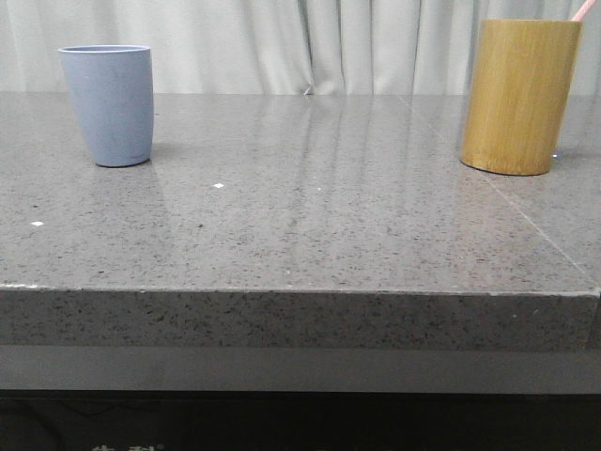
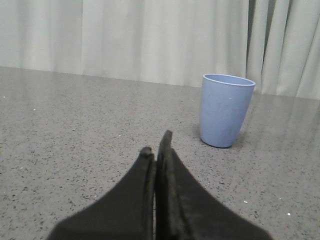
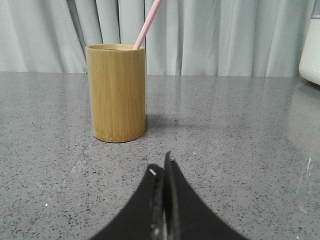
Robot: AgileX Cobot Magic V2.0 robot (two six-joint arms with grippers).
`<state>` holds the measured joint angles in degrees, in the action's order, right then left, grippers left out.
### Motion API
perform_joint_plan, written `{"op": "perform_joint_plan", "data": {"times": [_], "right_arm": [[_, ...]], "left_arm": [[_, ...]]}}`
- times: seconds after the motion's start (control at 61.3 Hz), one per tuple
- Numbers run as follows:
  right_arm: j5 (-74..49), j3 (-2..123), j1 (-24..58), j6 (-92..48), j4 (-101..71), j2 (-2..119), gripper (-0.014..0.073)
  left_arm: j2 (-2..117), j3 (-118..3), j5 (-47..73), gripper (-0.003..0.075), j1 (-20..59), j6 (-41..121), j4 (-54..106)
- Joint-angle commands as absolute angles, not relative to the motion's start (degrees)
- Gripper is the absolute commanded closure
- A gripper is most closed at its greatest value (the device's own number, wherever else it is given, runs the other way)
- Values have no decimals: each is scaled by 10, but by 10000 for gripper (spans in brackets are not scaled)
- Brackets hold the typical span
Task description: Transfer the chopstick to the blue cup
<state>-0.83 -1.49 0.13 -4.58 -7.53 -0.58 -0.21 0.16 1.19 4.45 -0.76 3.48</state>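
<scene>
The blue cup (image 1: 109, 104) stands upright at the far left of the grey stone table; it also shows in the left wrist view (image 2: 224, 110). A pale pink chopstick (image 3: 148, 24) leans out of the tall bamboo cylinder (image 3: 116, 92); in the front view only its tip (image 1: 584, 10) shows above the cylinder (image 1: 519, 96) at the far right. My left gripper (image 2: 157, 144) is shut and empty, low over the table, short of the cup. My right gripper (image 3: 161, 165) is shut and empty, short of the cylinder. Neither gripper shows in the front view.
Pale curtains hang behind the table. The table's front edge (image 1: 300, 291) runs across the front view. A white object's edge (image 3: 311, 50) sits at the far side in the right wrist view. A few small white specks lie on the tabletop.
</scene>
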Motion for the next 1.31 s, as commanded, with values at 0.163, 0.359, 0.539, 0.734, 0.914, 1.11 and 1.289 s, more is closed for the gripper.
{"op": "perform_joint_plan", "data": {"times": [0.163,0.359,0.539,0.734,0.914,1.11,1.289], "right_arm": [[39,-13,1,-47,-78,-18,661],[39,-13,1,-47,-78,-18,661],[39,-13,1,-47,-78,-18,661],[39,-13,1,-47,-78,-18,661],[39,-13,1,-47,-78,-18,661],[44,7,1,-47,-77,-18,661],[-54,94,1,-47,-76,-17,661]], "left_arm": [[-16,9,-34,739,48,-8,36],[-16,9,-34,739,48,-8,36],[-16,9,-34,739,48,-8,36],[-16,9,-34,739,48,-8,36],[-16,9,-37,739,48,-8,36],[-16,-26,-38,739,48,-8,36],[-1,-130,18,739,48,-8,36]]}}
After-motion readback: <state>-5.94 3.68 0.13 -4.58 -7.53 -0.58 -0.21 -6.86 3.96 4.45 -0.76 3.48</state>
